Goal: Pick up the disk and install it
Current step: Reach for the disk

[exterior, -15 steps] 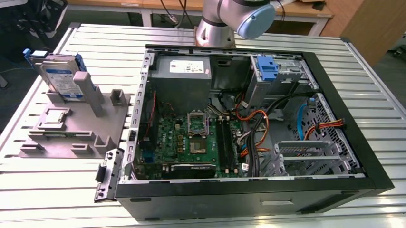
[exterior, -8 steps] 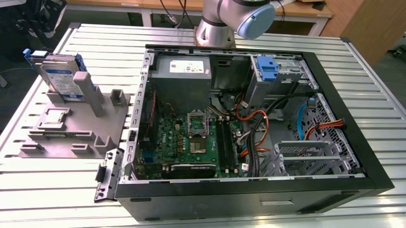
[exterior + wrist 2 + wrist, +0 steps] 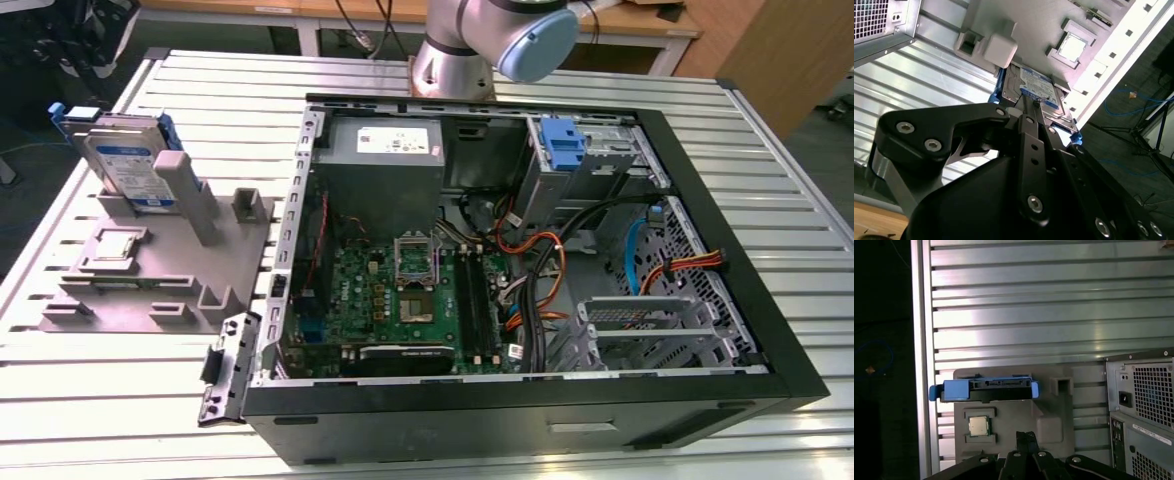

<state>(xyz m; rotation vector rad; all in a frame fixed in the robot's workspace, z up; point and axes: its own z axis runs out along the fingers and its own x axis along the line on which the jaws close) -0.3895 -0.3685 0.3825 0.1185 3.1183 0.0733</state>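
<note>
Disk (image 3: 986, 389) upright on edge in grey fixture block (image 3: 1054, 412), ahead of the fingertips and clear of them, gripper (image 3: 1026, 436) fingers together, holding nothing, computer case (image 3: 1141, 405) alongside.

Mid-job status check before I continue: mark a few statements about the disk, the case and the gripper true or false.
1. The disk stands upright on the grey fixture. True.
2. The disk sits inside the computer case. False: it is outside the case, on the fixture beside it.
3. A square chip lies in a recess of the fixture. True.
4. The gripper is gripping the disk. False: it is apart from the disk, which stands free.
</note>
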